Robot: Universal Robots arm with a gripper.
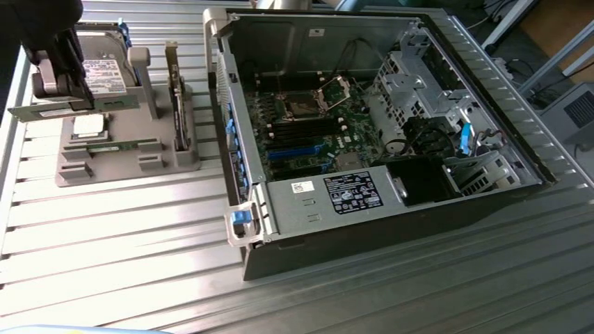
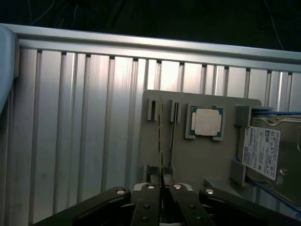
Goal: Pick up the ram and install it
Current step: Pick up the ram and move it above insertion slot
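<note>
My gripper [image 1: 58, 101] hangs over the grey parts holder [image 1: 130, 165] at the exterior view's left. It is shut on the ram [image 1: 28, 110], a thin green stick held level just above the holder. In the wrist view the ram [image 2: 160, 134] shows edge-on, running out from between the closed fingers [image 2: 149, 197] of the gripper [image 2: 162, 182], over the holder [image 2: 197, 160]. A second green stick [image 1: 125, 146] lies in a slot of the holder. The open computer case [image 1: 533, 156] stands to the exterior view's right, with dark memory slots [image 1: 297, 132] on its motherboard.
On the holder are a square silver processor chip [image 2: 207, 122], a hard drive [image 2: 262, 151] with a white label, and an upright card [image 1: 177, 97]. The case's tall near wall [image 1: 221, 90] stands between holder and motherboard. Everything rests on a ribbed aluminium table [image 1: 121, 236].
</note>
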